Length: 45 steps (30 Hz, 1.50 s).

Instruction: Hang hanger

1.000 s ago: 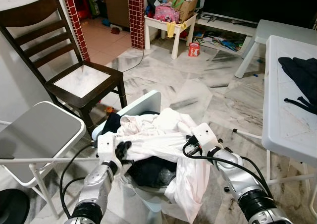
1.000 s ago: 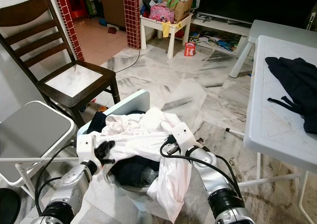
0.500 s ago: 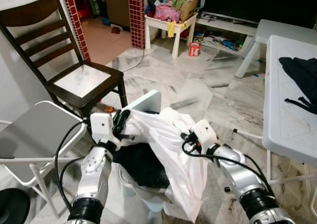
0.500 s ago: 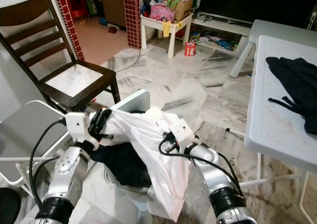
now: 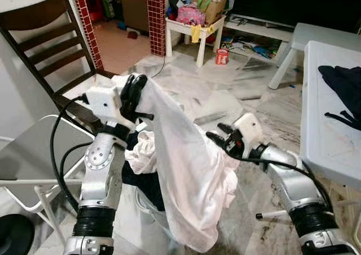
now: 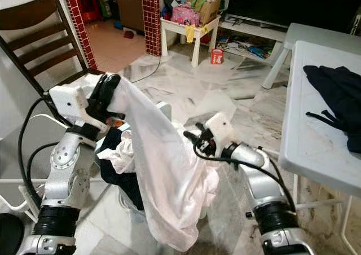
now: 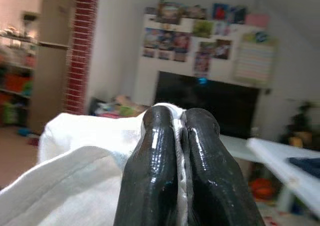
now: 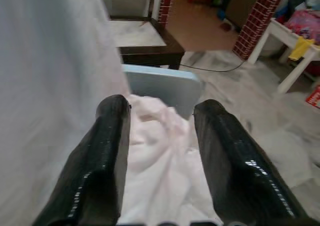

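My left gripper [image 5: 137, 88] is raised high above the laundry basket [image 6: 164, 110] and is shut on the top of a white garment [image 5: 186, 176], which hangs down in a long drape. In the left wrist view the two black fingers [image 7: 152, 171] press together with a thin edge of white cloth between them. My right gripper [image 5: 217, 136] is open at mid-height, just right of the hanging cloth. In the right wrist view, white fabric [image 8: 160, 171] lies beyond my right gripper [image 8: 160, 136]. Dark clothes [image 5: 132, 176] fill the basket under the garment.
A dark wooden chair [image 5: 39, 35] and a grey folding chair [image 5: 34, 153] stand to the left. A white table [image 5: 324, 125] with a black garment [image 5: 344, 88] is on the right. A small cluttered white table [image 5: 194, 26] stands far back on the marble floor.
My left gripper has risen well above the basket, pulling the white garment up into a hanging drape. My right gripper has come off the cloth, moved up and now stands open.
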{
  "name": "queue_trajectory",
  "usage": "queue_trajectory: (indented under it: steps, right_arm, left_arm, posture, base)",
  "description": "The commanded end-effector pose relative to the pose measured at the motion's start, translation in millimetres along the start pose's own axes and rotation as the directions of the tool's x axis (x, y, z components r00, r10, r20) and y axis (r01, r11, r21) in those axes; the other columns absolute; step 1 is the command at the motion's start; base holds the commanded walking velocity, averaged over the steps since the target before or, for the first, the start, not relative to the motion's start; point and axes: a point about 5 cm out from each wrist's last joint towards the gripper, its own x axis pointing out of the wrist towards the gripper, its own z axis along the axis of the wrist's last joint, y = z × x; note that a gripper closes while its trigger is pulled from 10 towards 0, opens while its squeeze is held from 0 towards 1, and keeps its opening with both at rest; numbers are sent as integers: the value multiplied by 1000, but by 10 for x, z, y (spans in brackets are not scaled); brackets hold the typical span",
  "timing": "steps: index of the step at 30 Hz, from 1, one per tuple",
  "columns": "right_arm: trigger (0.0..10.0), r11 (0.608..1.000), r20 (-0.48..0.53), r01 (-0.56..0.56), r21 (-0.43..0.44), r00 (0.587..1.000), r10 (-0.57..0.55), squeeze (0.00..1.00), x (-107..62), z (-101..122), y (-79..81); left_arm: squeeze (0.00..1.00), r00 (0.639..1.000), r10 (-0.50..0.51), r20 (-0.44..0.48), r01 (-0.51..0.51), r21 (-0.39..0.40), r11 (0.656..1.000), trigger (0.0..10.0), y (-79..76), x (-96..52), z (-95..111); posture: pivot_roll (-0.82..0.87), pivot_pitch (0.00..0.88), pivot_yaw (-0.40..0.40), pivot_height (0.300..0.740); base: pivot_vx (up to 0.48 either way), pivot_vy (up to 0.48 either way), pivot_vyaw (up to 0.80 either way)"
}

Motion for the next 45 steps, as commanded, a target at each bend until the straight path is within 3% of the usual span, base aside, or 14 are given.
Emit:
queue_trajectory:
  steps: [1,6,9,10,15,16,20,28,29,35,36,37,38,45]
  right_arm:
    - [10000,999,-14,47,-4,999,-47,1000,-15,-8,-79]
    - [10000,997,-34,75,-10,997,-75,1000,15,-33,-88]
    - [10000,995,-49,102,-23,994,-103,1000,48,-48,-99]
    - [10000,995,-49,102,-23,994,-103,1000,48,-48,-99]
    - [10000,990,-88,128,-58,987,-133,1000,93,-105,-97]
    - [10000,990,-93,125,-65,987,-130,1000,116,-117,-75]
    - [10000,990,-97,118,-76,987,-125,1000,145,-120,-47]
    - [10000,991,-106,73,-115,991,-85,1000,280,-135,108]
    - [10000,991,-106,73,-115,991,-85,1000,280,-135,108]
    - [10000,992,-124,33,-126,991,-49,1000,371,-176,267]
    - [10000,992,-124,33,-126,991,-49,1000,371,-176,267]
    - [10000,992,-122,19,-127,992,-34,890,393,-180,316]
    - [10000,992,-119,12,-129,993,-27,0,412,-181,354]
    - [10000,992,-160,4,-126,987,-24,0,543,-286,606]
  left_arm:
    - [0,994,-110,15,110,-62,992,0,-196,8,94]
    - [0,971,-230,-62,218,-150,964,0,-357,-145,-3]
    - [0,935,-309,-176,261,-252,932,0,-438,-383,-220]
    - [0,935,-309,-176,261,-252,932,0,-438,-383,-220]
    - [0,873,-342,-347,204,-376,904,0,-465,-781,-585]
    - [0,842,-362,-400,181,-423,888,0,-458,-929,-698]
    - [0,803,-386,-453,150,-473,868,0,-443,-1105,-815]
    - [0,683,-344,-645,-25,-491,871,0,-218,-1755,-1180]
    - [0,683,-344,-645,-25,-491,871,0,-218,-1755,-1180]
    - [0,566,-378,-733,-53,-489,871,0,-173,-2105,-1323]
    - [0,566,-378,-733,-53,-489,871,0,-173,-2105,-1323]
    - [0,543,-386,-745,-44,-485,873,0,-172,-2160,-1349]
    - [0,530,-397,-749,-43,-492,870,0,-176,-2199,-1367]
    - [0,466,-434,-771,-24,-501,865,0,-223,-2353,-1462]
  posture:
    - [-78,0,-26,740]
    - [-69,0,-32,740]
    - [-64,0,-35,740]
    - [-64,0,-35,740]
    - [-61,0,-45,740]
    - [-60,0,-47,740]
    - [-59,1,-50,740]
    - [-51,1,-55,740]
    - [-51,1,-55,740]
    - [-52,3,-55,740]
    - [-52,3,-55,740]
    - [-52,4,-54,740]
    - [-52,4,-54,740]
    - [-53,0,-52,740]
  base:
    - [0,0,0]
    - [0,0,0]
    - [0,0,0]
    - [0,0,0]
    - [0,0,0]
    - [0,0,0]
    - [0,0,0]
    - [0,0,0]
    - [0,0,0]
    - [0,0,0]
    - [0,0,0]
    - [0,0,0]
    - [0,0,0]
    - [0,0,0]
